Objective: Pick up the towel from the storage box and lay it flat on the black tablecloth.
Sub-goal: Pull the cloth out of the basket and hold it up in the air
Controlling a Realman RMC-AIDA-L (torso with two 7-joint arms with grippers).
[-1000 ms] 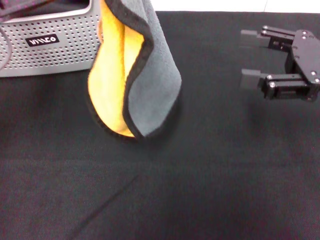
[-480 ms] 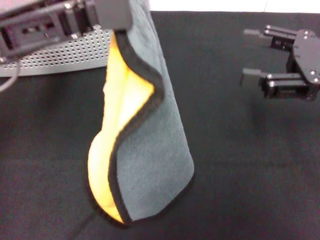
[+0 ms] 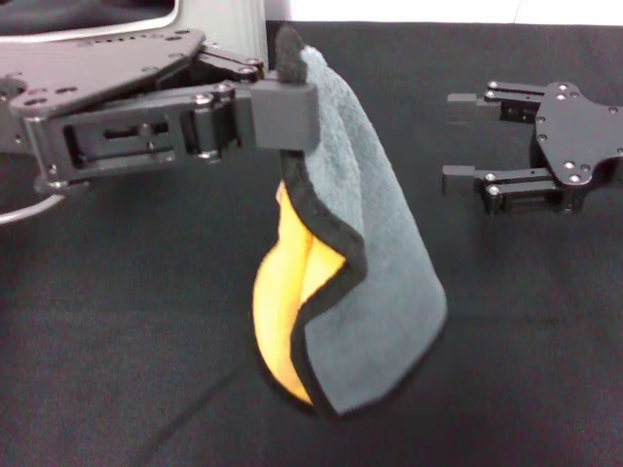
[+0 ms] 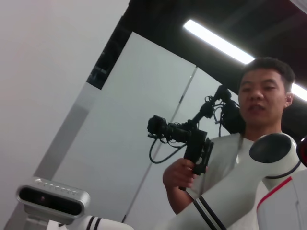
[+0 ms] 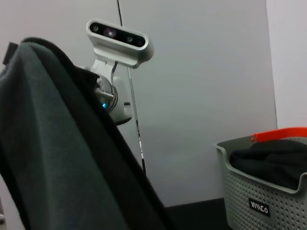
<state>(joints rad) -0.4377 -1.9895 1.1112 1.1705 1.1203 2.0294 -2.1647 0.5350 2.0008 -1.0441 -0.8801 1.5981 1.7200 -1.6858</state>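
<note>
The towel (image 3: 375, 282), grey-teal outside and yellow inside with black edging, hangs folded from my left gripper (image 3: 287, 102), which is shut on its top corner above the black tablecloth (image 3: 506, 370). Its lower end hangs at or near the cloth. My right gripper (image 3: 459, 138) is open and empty to the right of the towel, apart from it. The towel fills the near side of the right wrist view (image 5: 57, 153). The storage box (image 3: 209, 19) shows only as a grey strip at the top left, behind my left arm. It also shows in the right wrist view (image 5: 268, 191), holding dark cloth.
The camera on my left arm's wrist shows behind the towel in the right wrist view. A person (image 4: 261, 103) holding a camera rig (image 4: 192, 141) shows in the left wrist view. A white strip (image 3: 438, 10) borders the tablecloth's far edge.
My left gripper has carried the towel right and toward me, away from the storage box. My right gripper has moved slightly left, toward the towel.
</note>
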